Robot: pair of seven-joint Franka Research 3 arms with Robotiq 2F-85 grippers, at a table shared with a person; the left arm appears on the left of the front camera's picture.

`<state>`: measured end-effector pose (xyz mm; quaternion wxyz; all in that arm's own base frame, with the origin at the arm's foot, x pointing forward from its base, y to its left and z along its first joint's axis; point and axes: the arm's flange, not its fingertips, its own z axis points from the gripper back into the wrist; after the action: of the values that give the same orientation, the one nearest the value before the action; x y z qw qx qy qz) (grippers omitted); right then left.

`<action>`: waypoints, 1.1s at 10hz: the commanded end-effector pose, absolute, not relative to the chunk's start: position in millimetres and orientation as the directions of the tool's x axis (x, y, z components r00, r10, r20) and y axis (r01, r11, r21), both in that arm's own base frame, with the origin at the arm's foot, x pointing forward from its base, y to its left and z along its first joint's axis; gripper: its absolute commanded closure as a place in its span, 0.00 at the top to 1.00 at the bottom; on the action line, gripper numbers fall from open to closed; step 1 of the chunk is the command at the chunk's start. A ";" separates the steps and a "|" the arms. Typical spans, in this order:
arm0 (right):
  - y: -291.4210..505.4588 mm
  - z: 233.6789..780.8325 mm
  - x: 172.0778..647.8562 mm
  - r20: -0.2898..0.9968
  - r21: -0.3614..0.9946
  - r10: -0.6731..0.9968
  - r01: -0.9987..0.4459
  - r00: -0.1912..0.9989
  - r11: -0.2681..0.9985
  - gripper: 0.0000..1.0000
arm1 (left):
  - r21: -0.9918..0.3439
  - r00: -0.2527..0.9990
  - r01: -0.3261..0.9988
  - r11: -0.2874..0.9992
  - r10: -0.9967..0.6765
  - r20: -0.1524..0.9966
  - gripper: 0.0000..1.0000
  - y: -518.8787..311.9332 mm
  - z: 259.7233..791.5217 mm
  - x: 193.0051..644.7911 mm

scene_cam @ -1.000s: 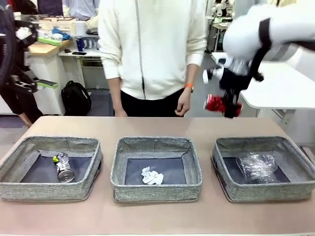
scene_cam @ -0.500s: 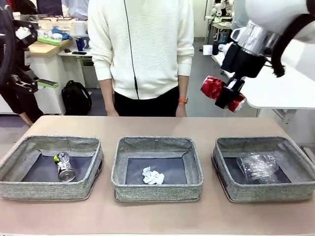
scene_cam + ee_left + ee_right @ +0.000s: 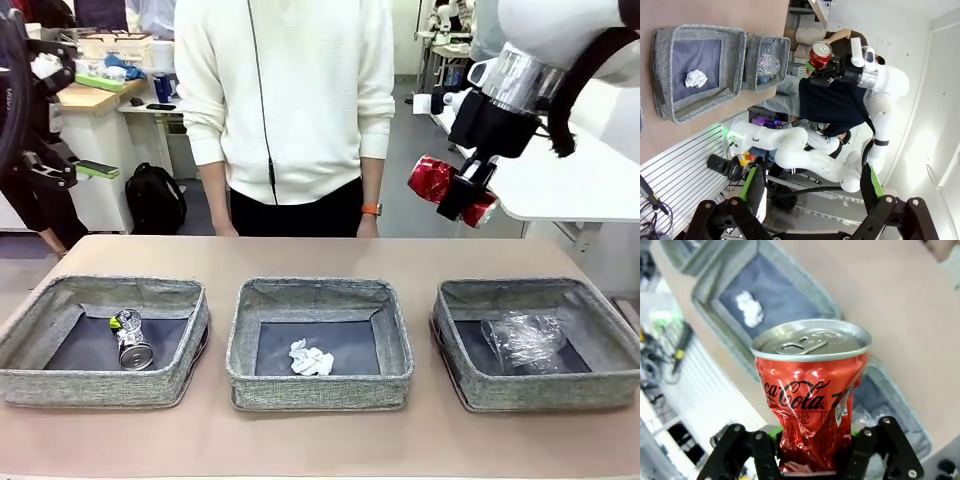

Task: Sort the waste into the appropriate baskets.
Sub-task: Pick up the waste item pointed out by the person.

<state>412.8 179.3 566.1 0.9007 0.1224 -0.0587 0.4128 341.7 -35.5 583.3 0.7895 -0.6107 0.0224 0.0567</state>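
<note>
– Left to right? Silver printed can (image 3: 130,340) in left grey woven fabric basket (image 3: 100,385), crumpled white paper wad (image 3: 309,358) in middle basket (image 3: 318,388), clear plastic cup (image 3: 522,338) in right basket (image 3: 545,392).

– Grippers? Left gripper (image 3: 810,187) spread wide, empty. Right gripper (image 3: 466,196) clenched on crushed red can (image 3: 436,183), high above table's far right.

Right gripper (image 3: 466,188) lifted red can (image 3: 440,186).

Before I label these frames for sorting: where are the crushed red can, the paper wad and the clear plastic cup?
crushed red can (image 3: 810,405): right wrist view, on its dented printed side.
crumpled white paper wad (image 3: 309,359): front view, on the wad's middle, in the middle basket.
clear plastic cup (image 3: 522,338): front view, on its crinkled wall, in the right-hand basket.
</note>
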 end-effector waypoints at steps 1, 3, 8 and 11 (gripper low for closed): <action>235.0 636.3 411.3 0.127 0.234 0.592 -0.604 0.796 0.762 0.00 | -0.970 0.995 -0.095 0.226 0.053 -0.085 1.00 -35.4 583.3 340.5; 283.8 678.0 404.2 -0.021 0.305 0.471 -0.443 0.882 0.843 0.00 | -0.970 0.995 -0.095 0.226 0.053 -0.085 1.00 -35.4 583.3 340.5; 358.6 754.3 361.2 -0.008 0.265 0.088 -0.083 0.996 0.961 0.00 | -0.970 0.995 -0.095 0.226 0.053 -0.085 1.00 -35.4 583.3 340.5; 369.8 766.3 354.2 -0.002 0.249 0.091 -0.087 0.996 0.965 0.00 | -0.970 0.995 -0.095 0.226 0.053 -0.085 1.00 -35.4 583.3 340.5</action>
<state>348.2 359.2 764.9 0.9893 0.1368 0.0032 0.0505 341.7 -35.5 583.2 0.7895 -0.6107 0.0227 0.0566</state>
